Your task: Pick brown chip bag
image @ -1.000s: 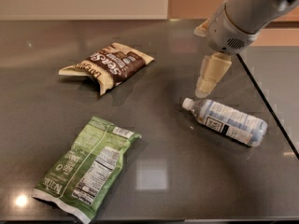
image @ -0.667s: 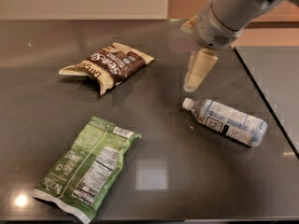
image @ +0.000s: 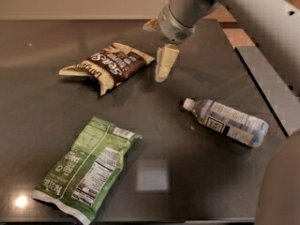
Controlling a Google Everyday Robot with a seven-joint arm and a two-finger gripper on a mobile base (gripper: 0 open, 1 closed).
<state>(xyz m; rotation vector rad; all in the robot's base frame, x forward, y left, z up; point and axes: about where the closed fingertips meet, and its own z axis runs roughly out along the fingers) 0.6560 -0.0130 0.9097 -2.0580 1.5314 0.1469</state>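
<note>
Leftward since the earlier frames, the gripper (image: 157,50) hangs clear of the water bottle, fingers apart, holding nothing. Nearest, a green chip bag (image: 86,168) lies flat on the dark tabletop (image: 42,111). Farther right lies the bottle. Beyond, the brown chip bag (image: 108,66) rests left of centre, with the gripper just beside its right end.

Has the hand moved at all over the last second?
Yes. The hand has moved left, away from the water bottle, and now hangs beside the right end of the brown chip bag.
</note>
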